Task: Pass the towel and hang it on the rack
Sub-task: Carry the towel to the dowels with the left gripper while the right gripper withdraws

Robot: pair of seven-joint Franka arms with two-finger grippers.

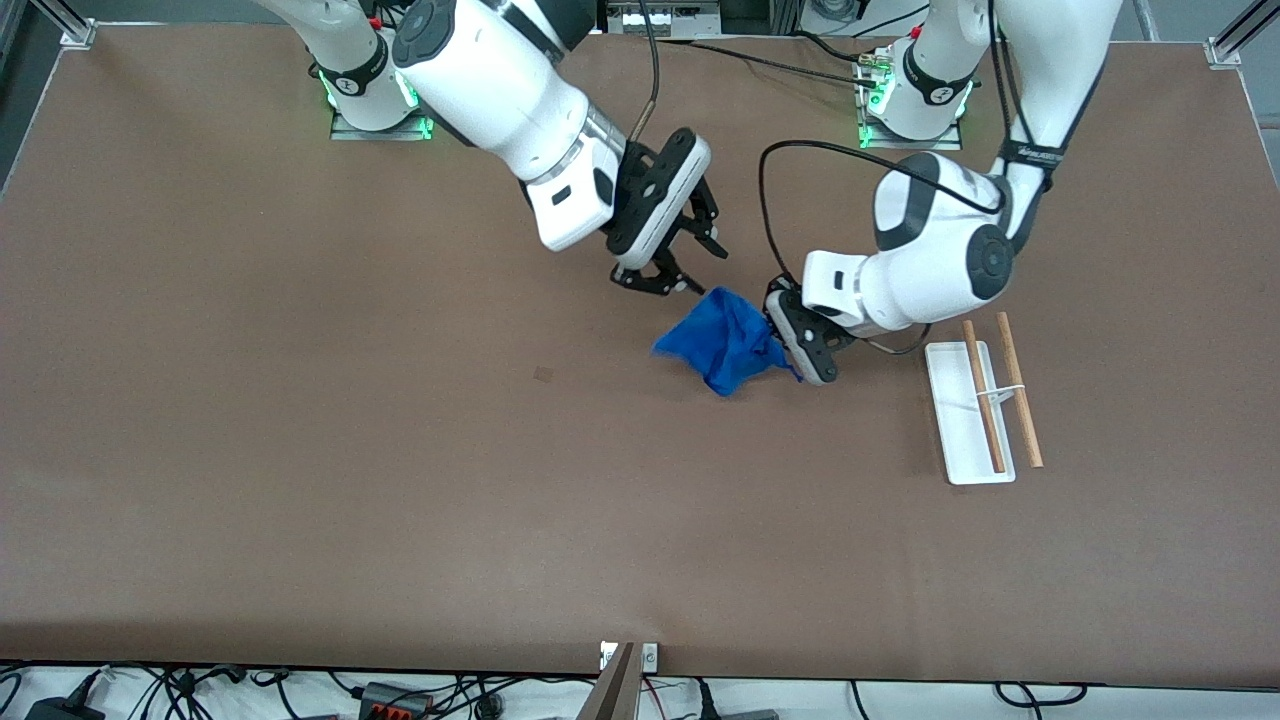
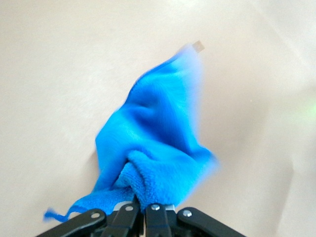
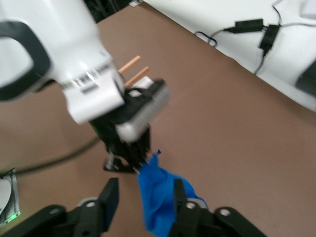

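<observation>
A crumpled blue towel [image 1: 725,340] hangs over the middle of the table. My left gripper [image 1: 787,345] is shut on one bunched end of it; in the left wrist view [image 2: 143,207] the towel [image 2: 158,133] spreads away from the closed fingers. My right gripper [image 1: 680,265] is open and empty, just beside the towel's other edge. In the right wrist view [image 3: 145,197] the towel [image 3: 158,197] hangs between the spread fingers, close to one finger [image 3: 178,195], with the left gripper [image 3: 126,153] farther off. The rack [image 1: 960,440] stands toward the left arm's end, with two wooden rods [image 1: 1018,390].
The rack's rod ends [image 3: 131,66] show past the left arm in the right wrist view. A small dark mark [image 1: 543,374] lies on the brown table. Cables and power bricks [image 1: 390,697] lie off the table's near edge.
</observation>
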